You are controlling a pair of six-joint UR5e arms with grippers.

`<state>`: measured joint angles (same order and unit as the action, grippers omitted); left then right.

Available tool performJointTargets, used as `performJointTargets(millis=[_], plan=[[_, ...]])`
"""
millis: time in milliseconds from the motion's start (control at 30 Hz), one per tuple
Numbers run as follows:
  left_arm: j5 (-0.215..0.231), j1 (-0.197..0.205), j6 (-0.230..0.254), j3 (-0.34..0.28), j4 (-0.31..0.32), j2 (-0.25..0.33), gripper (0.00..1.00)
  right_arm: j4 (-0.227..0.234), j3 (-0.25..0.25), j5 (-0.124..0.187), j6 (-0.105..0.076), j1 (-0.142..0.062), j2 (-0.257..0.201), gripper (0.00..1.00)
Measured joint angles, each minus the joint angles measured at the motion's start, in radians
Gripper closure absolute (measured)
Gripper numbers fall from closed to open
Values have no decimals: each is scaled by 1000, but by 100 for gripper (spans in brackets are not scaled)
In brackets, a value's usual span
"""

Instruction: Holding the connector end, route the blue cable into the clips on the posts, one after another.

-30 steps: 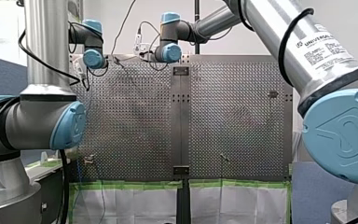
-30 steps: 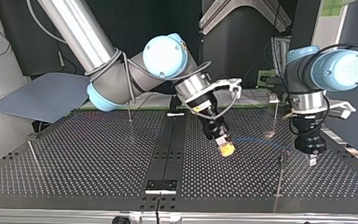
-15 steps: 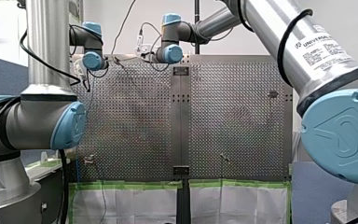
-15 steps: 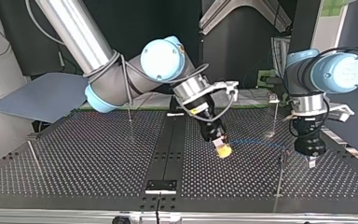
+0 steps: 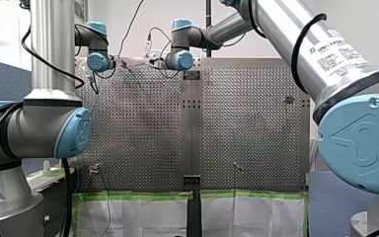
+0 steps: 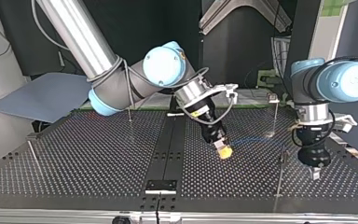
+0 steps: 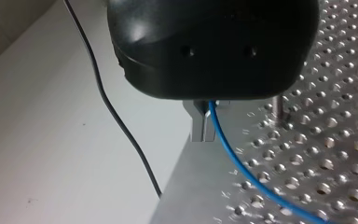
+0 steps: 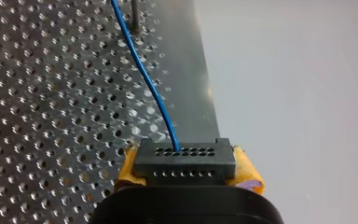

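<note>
Over the counter (image 6: 98, 154), just to the top view's right of its dark centre strip (image 6: 168, 144), my right arm (image 6: 121, 84) slants down with its jaws closed on the connector (image 8: 185, 161). The right wrist view shows the black block, with two rows of small holes, clamped between the yellow pads (image 8: 129, 169), one on each side. The cable (image 8: 144, 79) leaves the upper row of holes and curves away ahead of the jaws across the perforated plate, close along the counter's edge, towards a thin post (image 8: 134, 14). Whether it touches that post I cannot tell.

Near the counter's edge at the top view's right, towards the corner closest to that camera, my left arm (image 6: 335, 81) points straight down. Its jaws are closed on the cable too. In the left wrist view the two metal fingers (image 7: 196, 127) stand pressed together below the black body, and the blue line comes out from between them and sweeps off over the holes. They hang right at the counter's edge, with the same post (image 7: 276, 109) just beside them. A thin black wire (image 7: 116, 126) trails over the pale surface beyond the edge.

In the top view the cable shows only as a faint blue streak between the two arms, low over the counter. A post there carries a clip (image 6: 273, 98) on top, well apart from both jaws.
</note>
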<state>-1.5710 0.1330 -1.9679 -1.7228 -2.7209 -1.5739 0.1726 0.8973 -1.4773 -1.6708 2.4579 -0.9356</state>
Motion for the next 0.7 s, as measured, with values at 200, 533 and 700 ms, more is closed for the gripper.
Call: performJointTargets(millis=[200,533,700], plan=[[9,6,-7,6,2,-15,100,-1,-29,3,-2,1,19,100],[13,10,-8,7,5,-35,100,0,-46,0,-7,-13,22,100],[17,14,-11,7,12,-36,100,1,-47,-6,-9,-23,22,100]])
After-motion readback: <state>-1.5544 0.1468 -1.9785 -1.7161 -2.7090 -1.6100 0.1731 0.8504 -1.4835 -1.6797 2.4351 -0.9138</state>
